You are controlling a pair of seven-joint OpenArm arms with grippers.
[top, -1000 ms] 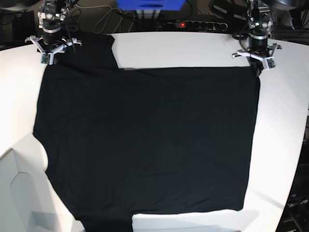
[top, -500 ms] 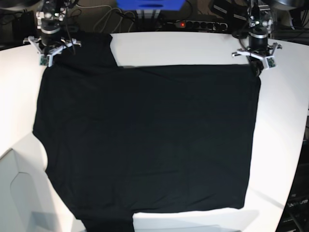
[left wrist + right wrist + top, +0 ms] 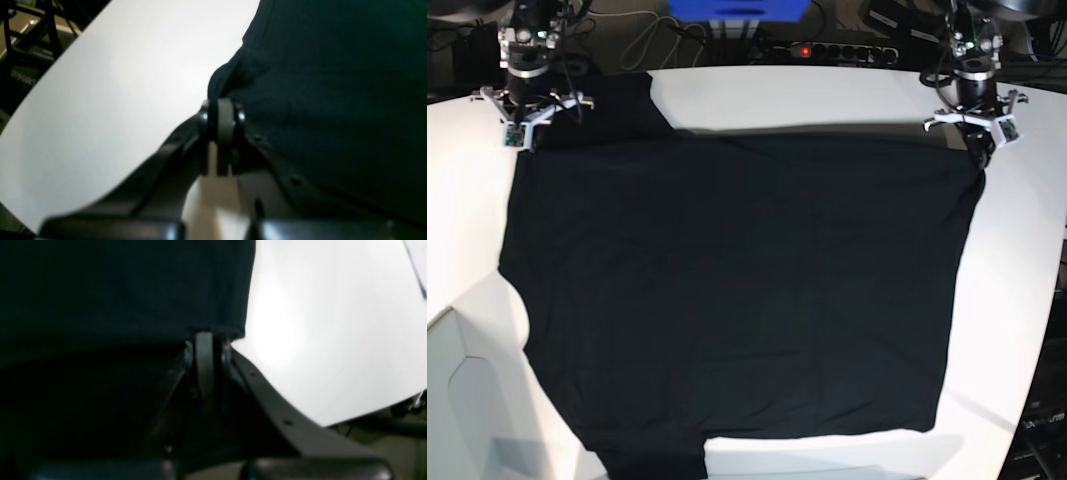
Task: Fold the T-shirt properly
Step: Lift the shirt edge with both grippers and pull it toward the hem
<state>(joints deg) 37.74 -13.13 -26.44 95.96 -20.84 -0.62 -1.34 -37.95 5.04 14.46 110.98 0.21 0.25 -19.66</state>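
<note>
Both grippers have shifted outward and up since the earlier frames, stretching the shirt's (image 3: 727,290) far edge wider. Left gripper (image 3: 222,111): jaws closed, pinching a shirt corner. Right gripper (image 3: 204,340): jaws closed on the shirt's edge at the opposite corner. Shirt lies plain side up, its far edge held up off the white table (image 3: 1017,260) and the rest spread on it; its near sleeve is cut off by the base view's lower edge. Wrist views are blurred. Cables and a power strip (image 3: 842,50) sit behind the table. No label or print shows.
</note>
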